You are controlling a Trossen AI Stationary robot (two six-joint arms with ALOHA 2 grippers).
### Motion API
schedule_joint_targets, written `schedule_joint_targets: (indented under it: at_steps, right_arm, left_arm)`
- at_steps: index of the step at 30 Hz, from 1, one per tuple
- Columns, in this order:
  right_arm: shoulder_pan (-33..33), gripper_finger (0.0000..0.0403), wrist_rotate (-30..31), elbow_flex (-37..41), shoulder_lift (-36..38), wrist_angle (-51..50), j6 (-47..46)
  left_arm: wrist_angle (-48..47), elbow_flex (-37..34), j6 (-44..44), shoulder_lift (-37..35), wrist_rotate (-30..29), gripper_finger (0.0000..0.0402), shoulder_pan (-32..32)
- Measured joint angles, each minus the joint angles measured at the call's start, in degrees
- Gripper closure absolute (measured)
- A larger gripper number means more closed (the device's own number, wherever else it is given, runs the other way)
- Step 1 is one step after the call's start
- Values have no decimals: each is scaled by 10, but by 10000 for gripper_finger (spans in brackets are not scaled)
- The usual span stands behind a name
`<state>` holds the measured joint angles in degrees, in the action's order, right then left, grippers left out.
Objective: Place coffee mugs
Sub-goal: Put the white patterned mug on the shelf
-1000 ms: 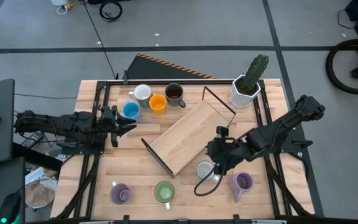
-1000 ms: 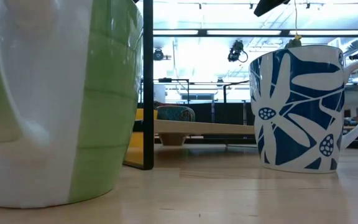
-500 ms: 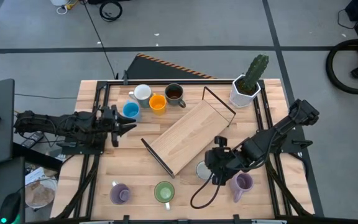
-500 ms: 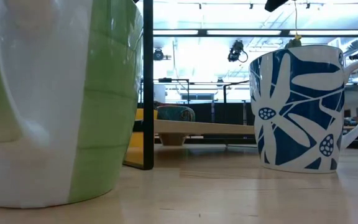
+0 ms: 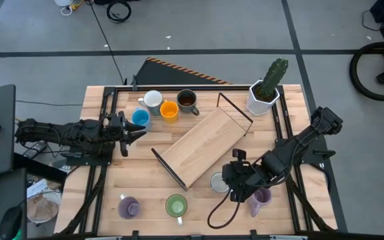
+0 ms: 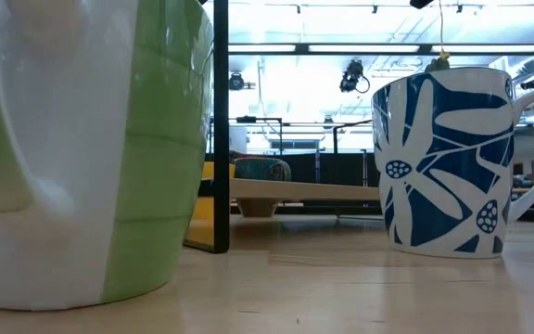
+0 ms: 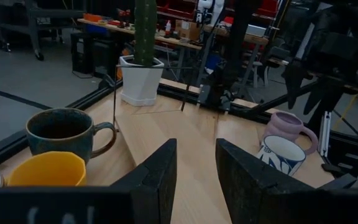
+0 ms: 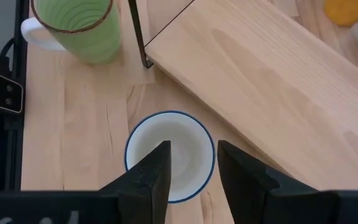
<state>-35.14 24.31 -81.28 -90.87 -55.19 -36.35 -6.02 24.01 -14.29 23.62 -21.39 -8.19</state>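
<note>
The white mug with blue flowers [image 5: 217,181] stands upright near the table's near edge, large in the low view [image 6: 448,158]. My right gripper [image 5: 229,181] hangs over it, open and pointing down; in the right wrist view [image 8: 191,155] one finger stands over the mug's mouth [image 8: 169,155] and one past its rim, with no touch showing. A purple mug [image 5: 263,196] is just to its right, and a green mug [image 5: 176,205] and another purple one [image 5: 128,207] to its left. White [image 5: 153,99], blue [image 5: 140,118], orange [image 5: 169,110] and dark brown [image 5: 187,99] mugs cluster at the far side. My left gripper [image 5: 141,131] waits open at the left.
A tilted wooden shelf board [image 5: 202,145] with thin black metal frames lies mid-table, close beside the flowered mug. The white cactus pot [image 5: 264,93] stands at the far right corner. Bare wood shows between the shelf and the near-edge mugs.
My right gripper has moved toward the table's near edge and now stands over the flowered mug, close to the right purple mug. In the low view it has slid nearly out past the picture's top. The mugs have stayed in place.
</note>
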Motion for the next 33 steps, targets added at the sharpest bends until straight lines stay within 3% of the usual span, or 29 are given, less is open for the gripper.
schedule_joint_targets:
  at_steps: [14,33]
  right_arm:
    - [-4,191,-2,0,-6,0,0]
    - [2,208,-124,1,-126,32,99]
  left_arm:
    - [0,0,1,0,0,285,0]
    - [0,0,1,0,0,285,0]
